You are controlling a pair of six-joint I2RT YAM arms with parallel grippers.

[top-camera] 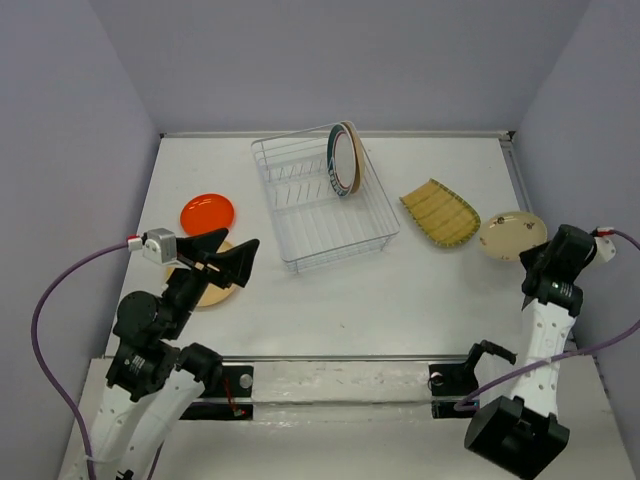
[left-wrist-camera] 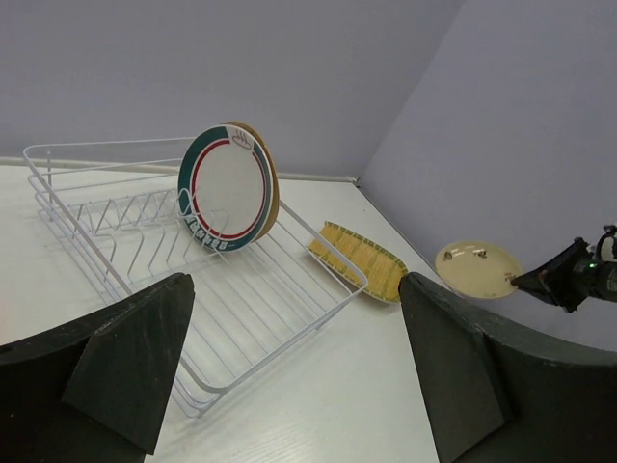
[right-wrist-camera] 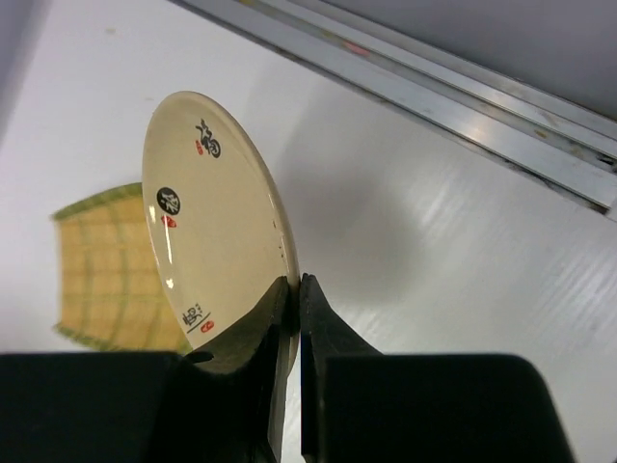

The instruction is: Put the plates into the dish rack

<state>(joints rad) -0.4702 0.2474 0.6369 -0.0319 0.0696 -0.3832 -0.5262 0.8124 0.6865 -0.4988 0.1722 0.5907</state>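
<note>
- Your right end effector (right-wrist-camera: 295, 289) is clenched on the near rim of the cream plate (right-wrist-camera: 207, 222), one finger on each face of it.
- The cream plate carries small red and black marks. It is held in the air above the far right of the tabletop (top-camera: 400, 300), just beside the yellow-green striped plate (top-camera: 440, 212).
- The yellow-green striped plate lies flat between the cream plate and the dish rack (top-camera: 300, 225), close to the rack's right side but apart from it.
- Your left end effector (left-wrist-camera: 294, 285) is released, its fingers spread wide with nothing between them. From its wrist view it faces the dish rack.
- The dish rack stands at the middle of the tabletop, turned at a slant to the edges.
- Two plates stand upright at its far right end: the teal-rimmed plate (left-wrist-camera: 227, 188) in front and the tan-edged plate (left-wrist-camera: 273, 188) pressed against its back.
- The rest of the prongs hold nothing.
- The orange-red plate (top-camera: 207, 212) lies flat to the left of the rack, well apart from it.
- The tan plate (top-camera: 218, 290) lies just on the near side of the orange-red plate, partly hidden under your left end effector in the top view.
</note>
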